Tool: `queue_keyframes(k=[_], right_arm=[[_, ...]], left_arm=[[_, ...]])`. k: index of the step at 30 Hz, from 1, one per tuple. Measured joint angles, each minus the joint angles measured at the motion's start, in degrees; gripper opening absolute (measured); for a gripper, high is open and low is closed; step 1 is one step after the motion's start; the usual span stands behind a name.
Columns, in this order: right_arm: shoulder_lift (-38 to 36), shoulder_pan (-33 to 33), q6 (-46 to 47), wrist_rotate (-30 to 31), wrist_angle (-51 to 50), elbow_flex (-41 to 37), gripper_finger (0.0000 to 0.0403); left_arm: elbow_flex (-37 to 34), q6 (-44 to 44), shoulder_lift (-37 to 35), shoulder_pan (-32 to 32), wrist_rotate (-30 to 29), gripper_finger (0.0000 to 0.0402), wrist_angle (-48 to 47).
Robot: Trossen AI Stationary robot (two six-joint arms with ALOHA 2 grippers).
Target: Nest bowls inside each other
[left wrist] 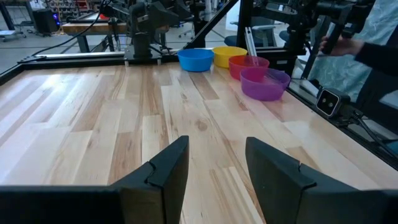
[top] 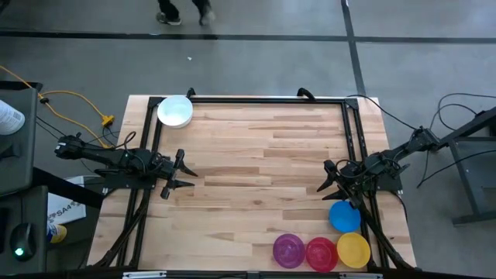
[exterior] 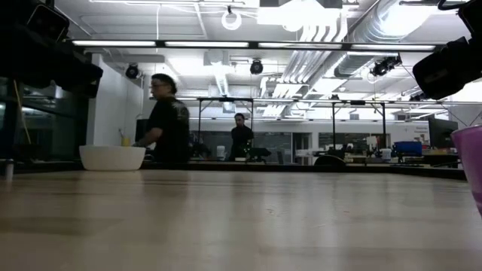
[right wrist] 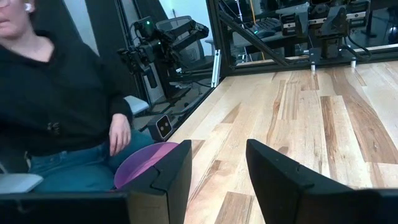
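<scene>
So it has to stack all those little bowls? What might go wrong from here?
Three risks I see. The white bowl sits alone in the far corner, a long carry from the others. The purple bowl, red bowl and yellow bowl crowd the table's front edge, so a nudge might push one off. They also touch, leaving fingers little room.

No text can be read with confidence. A white sheet point(top: 60, 211) on the floor beside the table's point(top: 256, 155) left edge carries dark printed letters, but they are too small and partly hidden to make out.
</scene>
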Motion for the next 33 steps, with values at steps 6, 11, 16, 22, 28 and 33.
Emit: queue_keyframes(k=[6,11,16,22,28,33], right_arm=[[0.0,0.0,-1.4,0.0,0.4,0.0,0.0146],[0.0,0.0,5.9,0.0,2.6,0.0,0.0146],[0.0,0.0,4.2,2.9,6.6,0.0,0.0146],[0.0,0.0,3.6,10.3,12.6,0.0,0.0146],[0.0,0.0,0.2,15.3,12.1,0.0,0.0146],[0.1,0.0,-0.8,15.7,9.6,1.3,0.0146]], left_arm=[[0.0,0.0,0.0,0.0,0.0,0.0159,0.0],[0.0,0.0,0.0,0.0,0.0,0.0159,0.0],[0.0,0.0,0.0,0.0,0.0,0.0159,0.0],[0.0,0.0,0.0,0.0,0.0,0.0159,0.0],[0.0,0.0,0.0,0.0,0.0,0.0159,0.0],[0.0,0.0,0.0,0.0,0.0,0.0159,0.0]])
